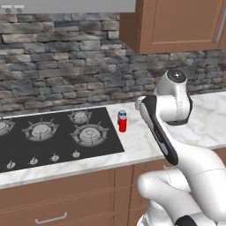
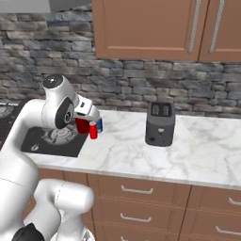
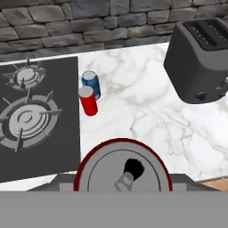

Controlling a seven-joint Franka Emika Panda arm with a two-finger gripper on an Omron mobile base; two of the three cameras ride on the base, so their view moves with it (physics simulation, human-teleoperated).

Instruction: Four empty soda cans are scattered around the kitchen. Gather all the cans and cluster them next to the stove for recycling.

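A dark red can [image 3: 121,168] sits right at the bottom of the hand view, seen from above, with its silver top and pull tab facing the camera. In the right base view the same can [image 2: 82,125] is up in the air at the end of the arm, above the edge of the counter [image 2: 141,150]. The gripper [image 2: 84,123] is closed around it and holds it upright; the fingers show on either side of the can. Two more cans stand on the counter just beside the stove [image 3: 40,120]. One is a red can [image 3: 88,101] and one is a blue can [image 3: 91,84]. They stand close together, maybe touching, with the blue one a bit nearer the wall. In the left base view the red can [image 1: 122,122] stands just off the right edge of the stove [image 1: 53,137], and the blue one peeks out behind it. A black toaster [image 2: 160,123] stands on the counter, well apart from the cans, on the far side from the stove. Behind it all is a grey stone wall [image 1: 57,62], with brown cabinets [image 2: 150,28] above.
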